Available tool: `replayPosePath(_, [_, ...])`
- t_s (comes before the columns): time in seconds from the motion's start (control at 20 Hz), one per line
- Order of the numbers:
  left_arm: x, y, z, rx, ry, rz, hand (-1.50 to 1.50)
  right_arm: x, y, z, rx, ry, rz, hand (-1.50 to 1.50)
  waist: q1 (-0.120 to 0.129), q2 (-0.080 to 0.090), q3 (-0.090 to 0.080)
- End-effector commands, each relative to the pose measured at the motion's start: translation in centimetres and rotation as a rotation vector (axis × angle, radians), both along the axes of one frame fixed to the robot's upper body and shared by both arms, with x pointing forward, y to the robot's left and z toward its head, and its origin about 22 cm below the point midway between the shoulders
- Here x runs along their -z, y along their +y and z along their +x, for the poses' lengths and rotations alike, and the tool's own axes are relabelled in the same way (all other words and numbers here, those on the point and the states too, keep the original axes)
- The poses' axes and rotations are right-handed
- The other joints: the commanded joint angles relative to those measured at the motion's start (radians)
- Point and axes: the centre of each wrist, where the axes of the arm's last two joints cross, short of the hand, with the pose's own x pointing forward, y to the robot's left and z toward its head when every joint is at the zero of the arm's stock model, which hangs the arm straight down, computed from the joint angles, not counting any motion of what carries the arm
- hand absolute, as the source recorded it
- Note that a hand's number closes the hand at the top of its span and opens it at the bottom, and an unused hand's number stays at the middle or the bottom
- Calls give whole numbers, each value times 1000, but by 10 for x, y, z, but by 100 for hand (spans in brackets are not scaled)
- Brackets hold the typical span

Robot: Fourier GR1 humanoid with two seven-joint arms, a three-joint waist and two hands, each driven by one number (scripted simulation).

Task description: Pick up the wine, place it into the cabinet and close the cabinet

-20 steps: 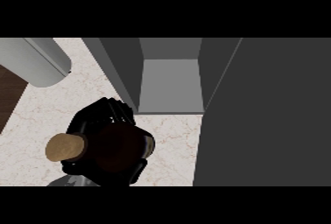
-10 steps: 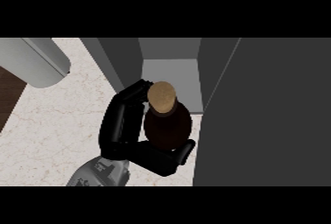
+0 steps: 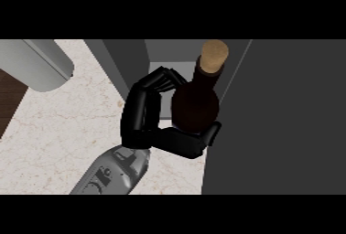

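Wine is held in one hand, fingers curled round the left of the dark bottle and thumb hooked at its right. Which hand it is cannot be told from the view; the grey forearm enters at lower centre-left. The bottle is tilted, its cork pointing up and away, at the mouth of the cabinet. Cork and neck are seen over the grey interior, between the left wall and the dark door, which stands open at the right. The bottle's right side lies just beside the door's edge. Pale speckled worktop is seen to the left. A grey rounded object lies at the upper left, partly cut off, with a dark strip beneath it.
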Motion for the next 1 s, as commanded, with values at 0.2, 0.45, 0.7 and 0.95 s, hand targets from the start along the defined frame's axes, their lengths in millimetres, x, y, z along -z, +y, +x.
replayPosePath(0.2, [15,-13,15,-51,-15,12,150,-15,-7,-32,-61,-41,36,-150,-5,1,0])
replayPosePath(0.45, [32,-10,25,-66,40,-38,150,-15,-7,-31,-56,-30,27,-150,-8,2,-1])
replayPosePath(0.7, [56,0,29,-98,35,-66,150,-10,-7,-25,-47,-52,42,-150,-4,2,-1])
replayPosePath(0.95, [69,-15,37,-114,41,27,150,-13,-10,-16,-35,-47,26,-150,-8,3,0])
